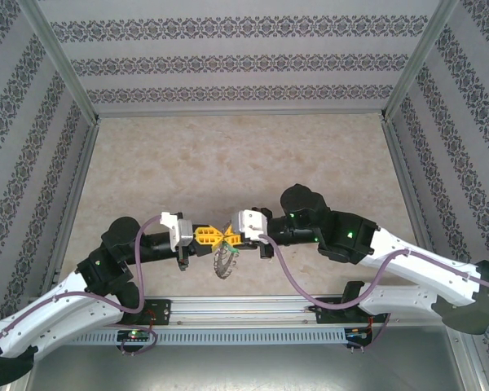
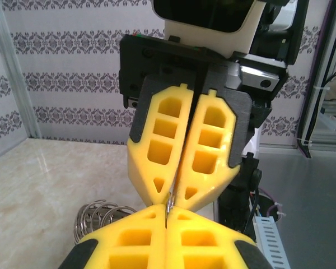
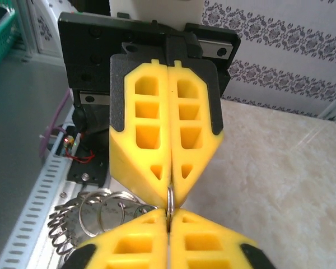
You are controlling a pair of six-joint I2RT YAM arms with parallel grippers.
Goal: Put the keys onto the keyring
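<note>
Yellow-fingered and squeezed shut, the left gripper meets the right gripper tip to tip, like two beaks touching. Pinched between both sets of tips is a thin metal strip. It is silvery and seen from its thin edge. I cannot tell if it is a key or a bit of the ring. In both wrist views its long side runs straight along the closed crack between the fingers.

Just under the tips hangs the keyring — a bunch of wire loops and small metal bits. It droops toward the near side. In the right wrist view its loops fan out to the lower left, and their round faces are turned partly toward the camera.

Both wrists lie flat and point at each other. The left arm comes up from the near left corner, bends at the elbow and reaches right. The right arm does the same from the near right corner — it reaches left.
</note>
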